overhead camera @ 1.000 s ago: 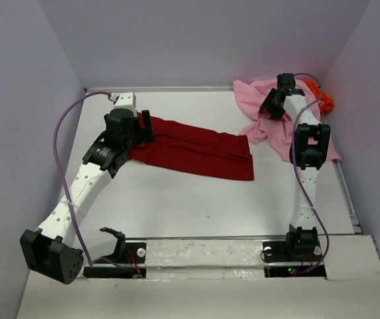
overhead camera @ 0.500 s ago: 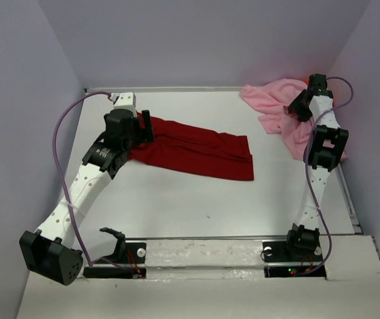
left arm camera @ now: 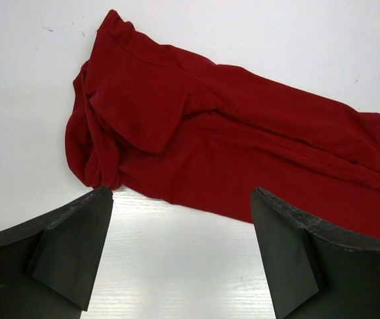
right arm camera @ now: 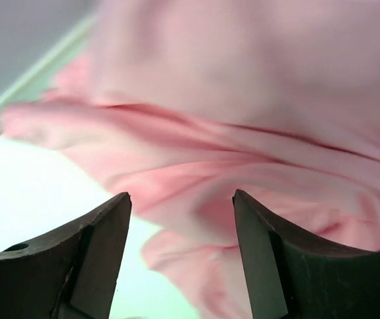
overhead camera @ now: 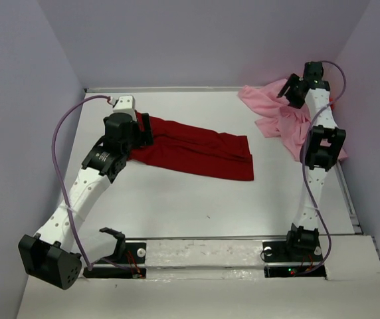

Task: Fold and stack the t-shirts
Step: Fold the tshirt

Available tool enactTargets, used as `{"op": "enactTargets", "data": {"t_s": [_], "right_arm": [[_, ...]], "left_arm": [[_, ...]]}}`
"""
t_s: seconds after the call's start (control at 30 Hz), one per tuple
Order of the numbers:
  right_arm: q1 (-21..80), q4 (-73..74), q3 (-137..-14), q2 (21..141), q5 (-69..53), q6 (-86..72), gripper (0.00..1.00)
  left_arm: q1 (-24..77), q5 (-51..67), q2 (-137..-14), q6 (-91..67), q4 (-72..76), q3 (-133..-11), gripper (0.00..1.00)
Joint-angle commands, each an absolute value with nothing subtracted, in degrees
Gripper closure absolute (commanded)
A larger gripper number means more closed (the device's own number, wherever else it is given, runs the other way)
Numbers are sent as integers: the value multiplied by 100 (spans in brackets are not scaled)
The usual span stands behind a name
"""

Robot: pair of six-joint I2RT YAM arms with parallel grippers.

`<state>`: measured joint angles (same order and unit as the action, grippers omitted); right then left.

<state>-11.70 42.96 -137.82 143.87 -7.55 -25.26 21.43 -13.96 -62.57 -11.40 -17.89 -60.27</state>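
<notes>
The dark red t-shirt point(overhead camera: 200, 149) lies as a long folded band across the middle of the white table point(overhead camera: 177, 206); its bunched left end point(left arm camera: 100, 143) is just ahead of my left gripper. My left gripper point(overhead camera: 145, 128) point(left arm camera: 182, 194) hovers over bare table at that end, open wide with nothing between its fingers. The light pink t-shirt point(overhead camera: 276, 109) point(right arm camera: 243, 133) lies crumpled in the back right corner. My right gripper point(overhead camera: 289, 90) point(right arm camera: 181, 195) hangs just above it, open, the pink cloth lying behind the gap.
Lilac walls point(overhead camera: 50, 100) close in the table on the left, back and right. A metal rail point(overhead camera: 348, 193) runs along the right edge. The left arm's purple cable point(overhead camera: 58, 133) loops out toward the left wall. Both arm bases point(overhead camera: 203, 256) sit at the near edge.
My right arm swung toward the back right corner, dragging the pink shirt away from the red one, and its jaws have spread wider. The left arm barely moved.
</notes>
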Motion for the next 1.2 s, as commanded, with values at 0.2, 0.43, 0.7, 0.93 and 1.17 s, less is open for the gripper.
{"op": "enactTargets", "data": {"t_s": [0.2, 0.43, 0.7, 0.93, 1.17], "right_arm": [[-9, 4026, -13356, 12579, -792, -2048, 32], [386, 2499, -9434, 10751, -773, -2680, 33], [1396, 1969, -7692, 10161, -685, -2593, 33], [1538, 1705, -7076, 10028, -519, -2523, 33], [1538, 1459, -6934, 10248, -703, -2487, 33]], "left_arm": [[2180, -1283, -6222, -1204, -1188, -5634, 5], [2110, -1135, -7250, -1318, -1072, -5764, 6], [1916, -1002, -8242, -1468, -1361, -6477, 6], [1828, -1186, -8947, -1503, -1204, -6846, 6], [1609, -968, -9824, -1599, -1037, -7093, 6]]}}
